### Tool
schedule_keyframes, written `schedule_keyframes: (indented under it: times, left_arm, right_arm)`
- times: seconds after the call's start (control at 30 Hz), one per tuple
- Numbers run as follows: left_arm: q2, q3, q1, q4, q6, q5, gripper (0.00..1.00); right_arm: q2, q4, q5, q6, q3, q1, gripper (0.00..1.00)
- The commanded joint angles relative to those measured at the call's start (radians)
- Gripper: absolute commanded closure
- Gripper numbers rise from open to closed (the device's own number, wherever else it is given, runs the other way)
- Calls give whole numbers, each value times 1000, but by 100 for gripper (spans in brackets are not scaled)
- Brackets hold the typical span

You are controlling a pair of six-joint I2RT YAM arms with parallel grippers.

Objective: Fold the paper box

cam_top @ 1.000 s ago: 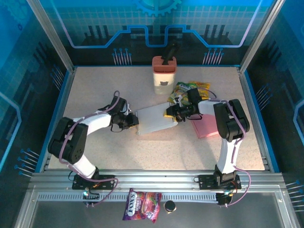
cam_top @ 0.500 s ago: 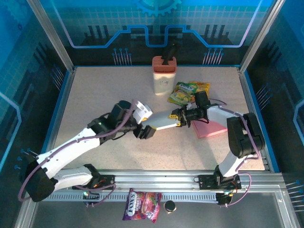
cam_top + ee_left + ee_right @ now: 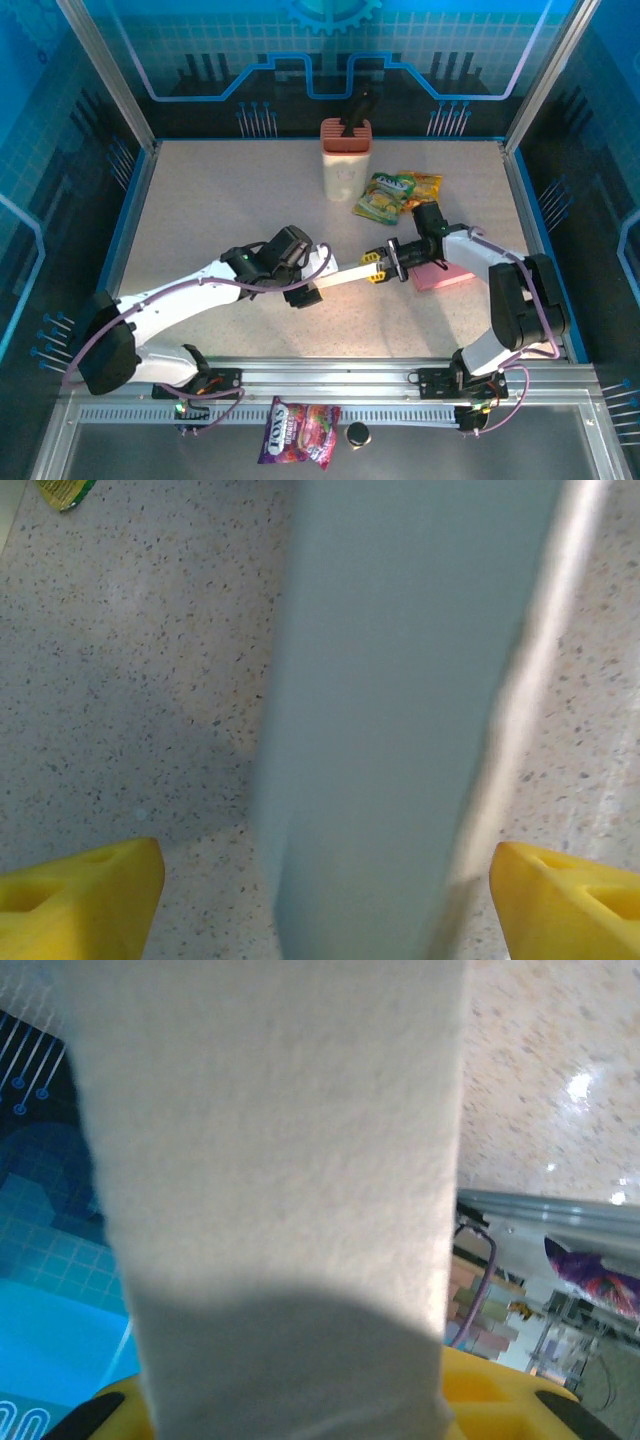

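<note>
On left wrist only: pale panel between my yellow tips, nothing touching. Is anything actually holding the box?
Observer: Yes. From the top view, the right pincer is clamped on the right end of the paper box.
Operator: How does the box sit?
Observer: From above it reads as a thin strip, edge-on. It runs from that grip to the left pincer, which straddles its other end, open.
Operator: Anything nearby to snag?
Observer: A pink sheet lies flat beside the right pincer.

Blurry paper box (image 3: 400,710), ends beyond left wrist view
</note>
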Motion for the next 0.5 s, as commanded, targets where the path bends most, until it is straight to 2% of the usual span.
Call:
schedule_keyframes:
  times: [0.0, 0.33, 0.47]
  left_arm:
    - [30, 40, -5, 5, 57, -24, 17]
    - [106, 83, -4, 10, 95, 37, 36]
    - [140, 122, -5, -17, 92, 76, 49]
  right_arm:
    - [-17, -58, -13, 71, -32, 10, 67]
    - [55, 10, -22, 94, -57, 0, 64]
    - [73, 21, -18, 83, -59, -14, 58]
